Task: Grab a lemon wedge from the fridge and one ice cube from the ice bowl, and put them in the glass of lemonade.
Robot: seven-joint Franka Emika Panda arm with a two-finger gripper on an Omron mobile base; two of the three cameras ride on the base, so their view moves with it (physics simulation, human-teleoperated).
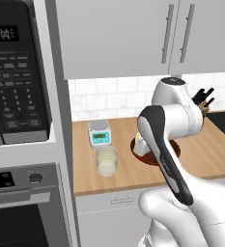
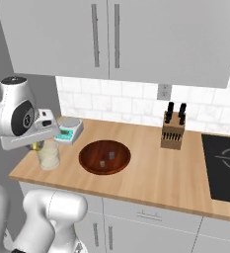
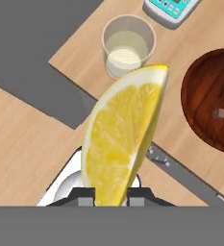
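My gripper (image 3: 111,194) is shut on the lemon wedge (image 3: 120,141), a bright yellow slice that stands up between the fingers in the hand view. The glass of lemonade (image 3: 128,45) stands on the wooden counter beyond the wedge, with pale liquid inside. From the right base camera the hand hovers just above and left of the glass (image 2: 48,155), with a bit of yellow wedge (image 2: 36,145) under it. The ice bowl (image 2: 89,163), dark reddish-brown, lies right of the glass and holds two ice cubes (image 2: 111,155). The fridge is out of view.
A white scale (image 2: 69,129) with a teal display sits behind the glass. A knife block (image 2: 173,129) stands at the back and a black cooktop (image 2: 225,165) lies at the right. A microwave (image 1: 15,72) and wall oven (image 1: 22,212) rise left of the counter.
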